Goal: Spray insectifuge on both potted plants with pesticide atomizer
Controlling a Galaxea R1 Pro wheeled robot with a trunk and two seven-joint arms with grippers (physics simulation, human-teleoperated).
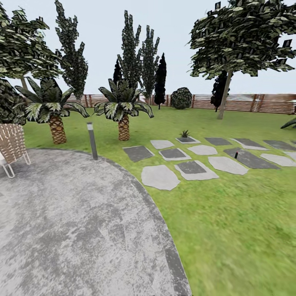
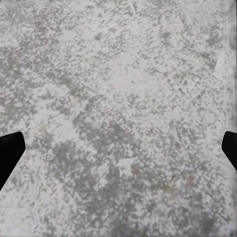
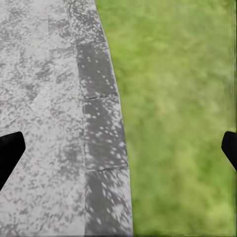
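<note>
**Head view: atomizer still out on the stones, spraying not begun**

Head view looks across the round grey patio (image 1: 74, 230), which takes up the lower left of the frame, onto the lawn (image 1: 238, 230) at the right. A field of grey stepping stones (image 1: 159, 176) runs across the middle right. On one dark stone, right of centre, stands a small dark upright object with a reddish tip (image 1: 236, 154); it is probably the pesticide atomizer, though it is too small to be sure. Farther back, just above centre, a small green rosette (image 1: 185, 133) sits on a stone slab and looks like one of the potted plants. I cannot pick out the second.

Two scaly-trunked palms (image 1: 123, 109) stand at upper left, a short lamp post (image 1: 92, 140) at the patio's edge, a wicker chair (image 1: 12, 146) at the left border, and a brown slatted fence (image 1: 255, 102) along the back.

In the left wrist view the left gripper (image 2: 118, 153) hangs over bare patio, fingers spread wide with nothing between them. In the right wrist view the right gripper (image 3: 118, 153) is likewise wide and unloaded, above the patio's darker kerb (image 3: 101, 148) where it meets grass.

As I judge it, nothing is done yet: the approach, the pick-up and both sprayings all remain.
</note>
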